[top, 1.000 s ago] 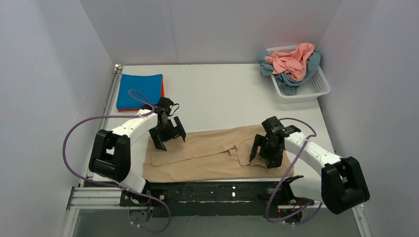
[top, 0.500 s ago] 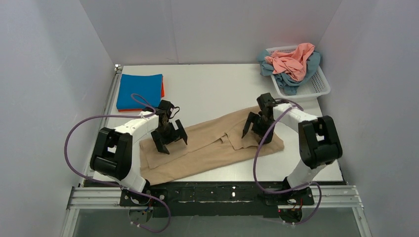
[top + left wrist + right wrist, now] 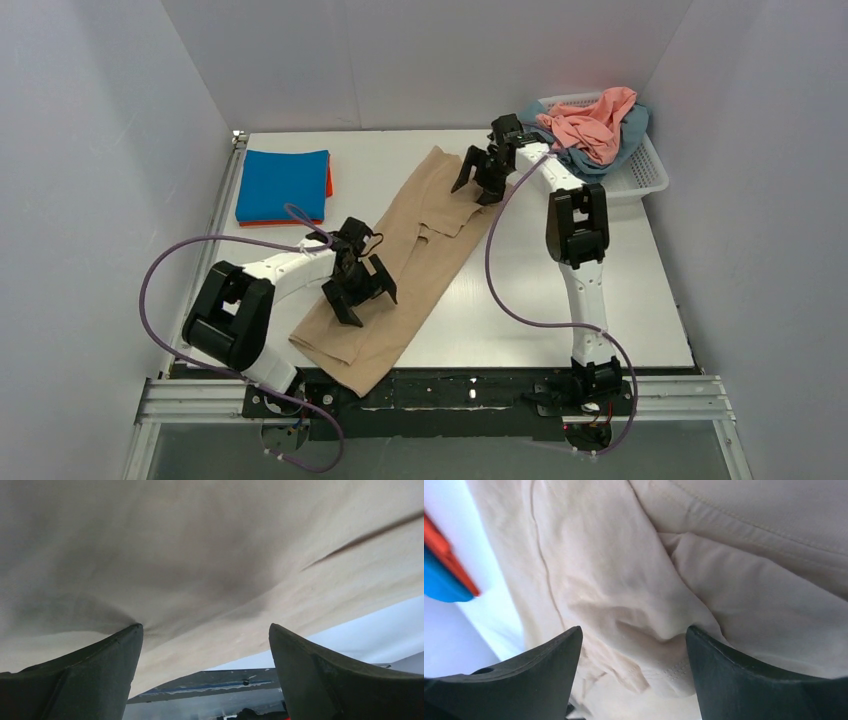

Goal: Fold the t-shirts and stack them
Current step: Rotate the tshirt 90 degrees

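The tan-beige t-shirt [image 3: 412,255], folded into a long strip, lies slantwise from the far middle of the table to the near left edge. My left gripper [image 3: 360,293] is open and presses down on its near part; the cloth fills the left wrist view [image 3: 200,555]. My right gripper [image 3: 478,182] is open and rests on the shirt's far end, where a folded sleeve shows in the right wrist view [image 3: 734,600]. The bright blue t-shirt [image 3: 283,184] lies folded on the orange-red one [image 3: 328,182] at the far left. The salmon-pink [image 3: 595,122] and dusty teal-blue [image 3: 590,165] t-shirts lie crumpled in the basket.
The white lattice basket [image 3: 640,180] stands at the far right corner. White walls close in the table on three sides. The black frame rail [image 3: 450,385] runs along the near edge, and the tan shirt's near end hangs over it.
The tan shirt has swung from lying along the near edge to a steep slant. My right gripper moved its end far back toward the basket. My left gripper shifted slightly nearer and right.
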